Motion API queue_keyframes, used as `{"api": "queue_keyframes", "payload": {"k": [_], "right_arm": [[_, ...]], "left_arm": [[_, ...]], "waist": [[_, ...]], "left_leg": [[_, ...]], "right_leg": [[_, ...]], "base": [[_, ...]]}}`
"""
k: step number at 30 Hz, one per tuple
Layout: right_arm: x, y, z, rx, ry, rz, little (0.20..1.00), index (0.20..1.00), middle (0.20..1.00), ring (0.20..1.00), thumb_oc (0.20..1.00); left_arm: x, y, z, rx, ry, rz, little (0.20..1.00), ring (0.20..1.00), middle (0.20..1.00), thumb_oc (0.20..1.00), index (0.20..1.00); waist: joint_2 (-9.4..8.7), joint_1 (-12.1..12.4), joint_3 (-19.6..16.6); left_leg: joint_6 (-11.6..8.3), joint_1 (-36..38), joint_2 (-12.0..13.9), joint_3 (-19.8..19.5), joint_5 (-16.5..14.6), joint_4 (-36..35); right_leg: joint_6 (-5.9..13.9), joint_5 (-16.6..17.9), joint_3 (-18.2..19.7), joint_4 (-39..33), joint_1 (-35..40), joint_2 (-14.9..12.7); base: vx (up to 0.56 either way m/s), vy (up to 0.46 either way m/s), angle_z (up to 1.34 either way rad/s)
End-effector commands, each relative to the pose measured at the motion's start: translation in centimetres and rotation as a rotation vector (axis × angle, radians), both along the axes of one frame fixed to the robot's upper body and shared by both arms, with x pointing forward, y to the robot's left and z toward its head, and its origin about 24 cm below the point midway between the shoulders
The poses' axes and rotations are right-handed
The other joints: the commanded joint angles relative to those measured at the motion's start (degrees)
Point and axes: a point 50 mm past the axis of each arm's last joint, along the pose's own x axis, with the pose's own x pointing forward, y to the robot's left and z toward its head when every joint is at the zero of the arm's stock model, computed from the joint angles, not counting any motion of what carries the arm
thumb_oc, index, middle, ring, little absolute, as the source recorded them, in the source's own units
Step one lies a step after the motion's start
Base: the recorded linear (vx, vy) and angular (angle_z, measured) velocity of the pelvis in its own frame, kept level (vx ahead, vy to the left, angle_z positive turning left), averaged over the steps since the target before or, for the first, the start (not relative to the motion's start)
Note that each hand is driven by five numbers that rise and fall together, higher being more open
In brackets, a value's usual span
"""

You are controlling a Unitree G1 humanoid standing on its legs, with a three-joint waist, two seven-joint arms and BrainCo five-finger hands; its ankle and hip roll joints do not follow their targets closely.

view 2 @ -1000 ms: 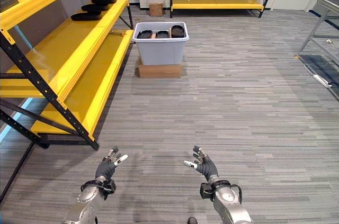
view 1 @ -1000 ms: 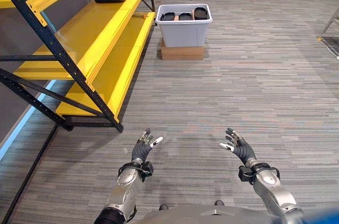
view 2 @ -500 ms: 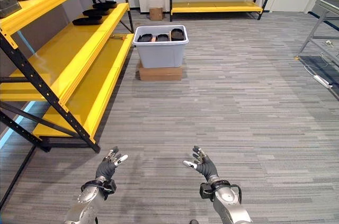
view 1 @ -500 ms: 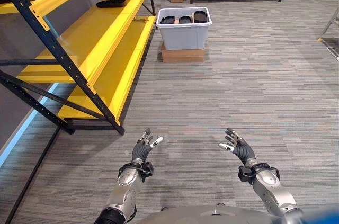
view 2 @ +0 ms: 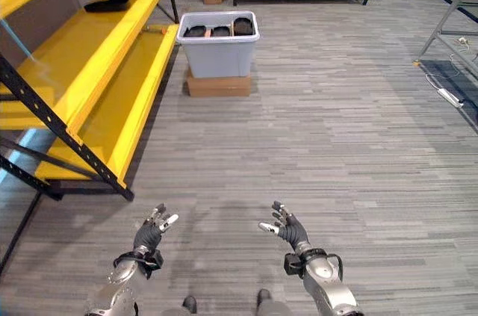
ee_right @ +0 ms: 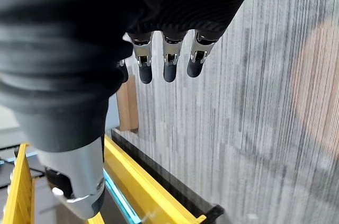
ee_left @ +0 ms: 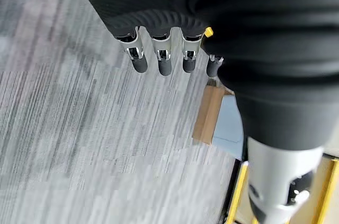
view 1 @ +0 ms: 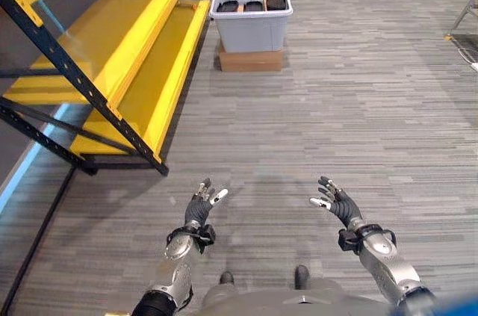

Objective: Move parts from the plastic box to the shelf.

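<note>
Left hand (view 1: 199, 210): fingers relaxed and spread, empty, raised over the carpet. Right hand (view 1: 337, 203): the same, empty. Plastic box (view 1: 251, 19): grey, well ahead on a cardboard base (view 1: 250, 60), black parts (view 1: 252, 6) inside. Shelf (view 1: 119, 39): yellow, to the left, with black parts already on its middle level. Change: the whole view has shifted since a moment ago, so the camera has moved; hands unchanged. Judgement: approach underway, nothing picked up yet.
</note>
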Motion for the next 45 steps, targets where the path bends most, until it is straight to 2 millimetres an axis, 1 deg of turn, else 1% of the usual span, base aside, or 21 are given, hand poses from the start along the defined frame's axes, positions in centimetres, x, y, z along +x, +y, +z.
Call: {"api": "queue_keyframes", "payload": {"k": [1, 4, 7, 11, 13, 15, 17, 18, 21, 24, 25, 26, 27, 29, 32, 34, 37, 40, 43, 44, 45], "right_arm": [[1.0, -0.9, 2.3, -0.022, -0.127, -0.006, 1.0, 1.0, 1.0, 1.0, 1.0], [1.1, -1.2, 2.2, 0.0, -0.127, -0.039, 1.0, 1.0, 1.0, 1.0, 1.0], [0.6, -1.6, 1.8, -0.011, -0.111, -0.071, 1.0, 1.0, 1.0, 1.0, 1.0], [-0.6, -1.3, 0.8, 0.007, -0.059, -0.089, 1.0, 1.0, 1.0, 1.0, 1.0], [-0.7, -0.6, 0.4, 0.026, -0.032, -0.077, 1.0, 1.0, 1.0, 1.0, 1.0], [-0.1, 0.4, 0.8, 0.065, -0.056, -0.051, 1.0, 1.0, 1.0, 1.0, 1.0], [0.0, 0.7, 0.9, 0.074, -0.06, -0.044, 1.0, 1.0, 1.0, 1.0, 1.0], [0.4, 1.2, 1.3, 0.085, -0.079, -0.025, 1.0, 1.0, 1.0, 1.0, 1.0], [0.3, 1.7, 1.6, 0.107, -0.095, -0.01, 1.0, 1.0, 1.0, 1.0, 1.0], [0.0, 1.8, 1.3, 0.096, -0.083, 0.007, 1.0, 1.0, 1.0, 1.0, 1.0], [-0.2, 1.8, 1.1, 0.101, -0.073, 0.014, 1.0, 1.0, 1.0, 1.0, 1.0], [-0.3, 1.8, 1.1, 0.11, -0.067, 0.014, 1.0, 1.0, 1.0, 1.0, 1.0], [-0.4, 1.8, 1.1, 0.11, -0.067, 0.014, 1.0, 1.0, 1.0, 1.0, 1.0], [-0.3, 1.7, 1.2, 0.11, -0.072, 0.015, 1.0, 1.0, 1.0, 1.0, 1.0], [-0.1, 1.7, 1.4, 0.106, -0.081, 0.023, 1.0, 1.0, 1.0, 1.0, 1.0], [-0.1, 1.8, 1.6, 0.103, -0.088, 0.027, 1.0, 1.0, 1.0, 1.0, 1.0], [0.0, 1.8, 1.7, 0.101, -0.091, 0.03, 1.0, 1.0, 1.0, 1.0, 1.0], [-0.1, 1.6, 1.7, 0.105, -0.093, 0.025, 1.0, 1.0, 1.0, 1.0, 1.0], [0.3, 1.2, 2.3, 0.096, -0.121, 0.028, 1.0, 1.0, 1.0, 1.0, 1.0], [0.4, 0.7, 2.4, 0.085, -0.125, 0.025, 1.0, 1.0, 1.0, 1.0, 1.0], [0.6, 0.3, 2.4, 0.069, -0.122, 0.013, 1.0, 1.0, 1.0, 1.0, 1.0]], "left_arm": [[1.3, -0.9, 2.0, -0.036, -0.12, -0.029, 1.0, 1.0, 1.0, 1.0, 1.0], [1.2, -0.8, 1.9, -0.015, -0.116, -0.027, 1.0, 1.0, 1.0, 1.0, 1.0], [1.8, -1.6, 1.6, -0.017, -0.102, -0.033, 1.0, 1.0, 1.0, 1.0, 1.0], [1.6, -1.8, 1.6, -0.021, -0.102, -0.039, 1.0, 1.0, 1.0, 1.0, 1.0], [1.8, -1.6, 1.8, -0.017, -0.108, -0.041, 1.0, 1.0, 1.0, 1.0, 1.0], [2.0, -0.9, 2.3, 0.02, -0.131, -0.046, 1.0, 1.0, 1.0, 1.0, 1.0], [1.9, -0.8, 2.4, 0.024, -0.135, -0.05, 1.0, 1.0, 1.0, 1.0, 1.0], [1.7, -0.3, 2.3, 0.045, -0.128, -0.049, 1.0, 1.0, 1.0, 1.0, 1.0], [1.8, 0.5, 2.9, 0.098, -0.142, -0.069, 1.0, 1.0, 1.0, 1.0, 1.0], [2.1, 0.7, 3.2, 0.134, -0.155, -0.092, 1.0, 1.0, 1.0, 1.0, 1.0], [2.6, 0.7, 3.4, 0.159, -0.166, -0.111, 1.0, 1.0, 1.0, 1.0, 1.0], [2.8, 0.9, 3.5, 0.176, -0.173, -0.118, 1.0, 1.0, 1.0, 1.0, 1.0], [2.7, 0.9, 3.5, 0.176, -0.172, -0.118, 1.0, 1.0, 1.0, 1.0, 1.0], [2.7, 1.0, 3.5, 0.174, -0.175, -0.109, 1.0, 1.0, 1.0, 1.0, 1.0], [2.9, 0.9, 3.4, 0.173, -0.177, -0.109, 1.0, 1.0, 1.0, 1.0, 1.0], [2.9, 0.8, 3.4, 0.171, -0.179, -0.11, 1.0, 1.0, 1.0, 1.0, 1.0], [2.7, 0.4, 3.0, 0.158, -0.171, -0.117, 1.0, 1.0, 1.0, 1.0, 1.0], [2.6, -0.9, 2.5, 0.128, -0.15, -0.14, 1.0, 1.0, 1.0, 1.0, 1.0], [2.6, -1.7, 2.3, 0.099, -0.146, -0.146, 1.0, 1.0, 1.0, 1.0, 1.0], [2.7, -2.1, 2.4, 0.083, -0.151, -0.143, 1.0, 1.0, 1.0, 1.0, 1.0], [2.9, -2.2, 2.5, 0.055, -0.154, -0.128, 1.0, 1.0, 1.0, 1.0, 1.0]], "waist": [[0.28, -0.5, -0.5], [1.52, 0.4, -0.8], [2.44, -0.9, -1.5], [2.94, -0.1, -4.2], [1.82, 0.1, -5.1], [-0.63, 0.9, -5.8], [-0.93, 1.1, -6.0], [-1.28, 1.7, -6.2], [0.28, 0.4, -4.7], [2.08, -0.9, -3.3], [3.52, -2.8, -1.4], [4.04, -3.6, -0.9], [4.09, -3.7, -0.8], [3.68, -4.5, -0.5], [2.96, -5.9, -0.6], [2.76, -6.1, -0.6], [2.2, -6.2, -1.6], [2.17, -6.9, -3.7], [4.04, -7.7, -4.2], [5.07, -8.1, -4.5], [5.28, -7.9, -4.3]], "left_leg": [[4.09, -5.3, -1.9, 0.5, 10.1, 5.3], [4.6, -5.9, -2.8, 0.4, 9.4, -11.9], [3.09, -7.9, 1.7, 12.4, 13.7, -23.9], [4.01, -7.2, 0.7, 9.9, 14.9, -24.4], [4.44, -9.5, 0.2, 9.7, 13.3, -18.9], [6.66, -11.2, -2.7, 10.6, 8.3, -12.7], [7.35, -11.1, -3.2, 11.0, 7.1, -12.2], [9.11, -9.8, -5.2, 11.5, 5.0, -12.7], [11.75, -4.2, -8.2, 10.9, 3.4, -17.0], [12.62, 0.3, -8.6, 10.6, 2.6, -20.4], [12.46, 4.7, -8.7, 10.5, 2.9, -23.6], [12.0, 7.3, -9.2, 11.3, 1.9, -24.4], [11.98, 7.5, -9.2, 11.1, 1.8, -24.4], [11.0, 9.8, -10.0, 11.2, 0.2, -24.4], [9.55, 12.3, -10.2, 10.6, -1.6, -24.4], [8.68, 13.8, -9.9, 10.5, -2.8, -24.4], [8.12, 17.0, -10.1, 10.0, -5.4, -24.4], [7.18, 21.0, -9.3, 8.4, -8.2, -24.4], [5.73, 23.3, -6.1, 7.0, -6.9, -23.4], [4.43, 22.5, -3.5, 6.5, -4.7, -19.9], [2.79, 19.6, -2.2, 6.5, 0.8, -13.6]], "right_leg": [[2.48, 2.8, 0.7, -3.8, 4.9, -1.2], [3.6, 1.4, 0.9, -4.5, 6.6, -0.1], [4.01, -0.8, -1.1, -4.8, 9.4, 0.2], [5.32, -4.1, 0.5, -4.9, 14.3, -1.1], [6.02, -4.0, 1.1, -5.1, 15.5, -3.3], [8.87, 1.8, 1.7, -3.5, 15.2, -7.6], [9.37, 4.9, 2.1, -1.9, 13.8, -8.5], [10.05, 12.9, 3.5, 3.8, 11.4, -9.3], [10.16, 23.6, 4.0, 18.7, 4.3, -9.8], [9.16, 22.4, 3.4, 24.9, -0.8, -8.9], [8.07, 14.3, 1.6, 25.2, -9.0, -4.6], [7.79, 12.7, -2.0, 19.1, -11.8, -4.6], [7.79, 12.6, -2.2, 19.0, -11.6, -4.6], [8.88, 14.2, -5.1, 4.8, -12.2, -5.6], [11.39, 19.3, -4.1, -11.6, -13.0, -5.4], [12.47, 20.1, -4.2, -15.7, -13.1, -6.3], [13.45, 21.1, -5.6, -15.9, -13.1, -7.5], [12.71, 22.2, -6.2, -15.9, -10.1, -7.2], [10.83, 20.2, -6.6, -12.5, -9.4, -5.4], [8.92, 16.6, -7.1, -8.1, -10.3, -4.0], [7.42, 15.3, -7.1, -7.9, -9.2, -3.2]], "base": [[0.15, -0.033, 0.47], [0.25, 0.066, 0.17], [0.25, 0.083, 0.0], [0.46, 0.215, 0.1], [0.5, 0.251, -0.54], [0.45, 0.257, -0.51], [0.29, 0.202, -0.34], [0.44, 0.352, -0.12], [0.36, 0.367, 0.01], [0.22, 0.223, 0.31], [0.49, 0.312, 0.07], [0.39, 0.22, 0.05], [0.31, 0.075, -0.01], [0.28, -0.042, 0.26], [0.35, -0.106, 0.34], [0.33, -0.114, 0.51], [0.37, -0.142, 0.41], [0.45, -0.205, 0.2], [0.4, -0.29, 0.11], [0.47, -0.46, -0.15], [0.44, -0.471, -0.16]]}}
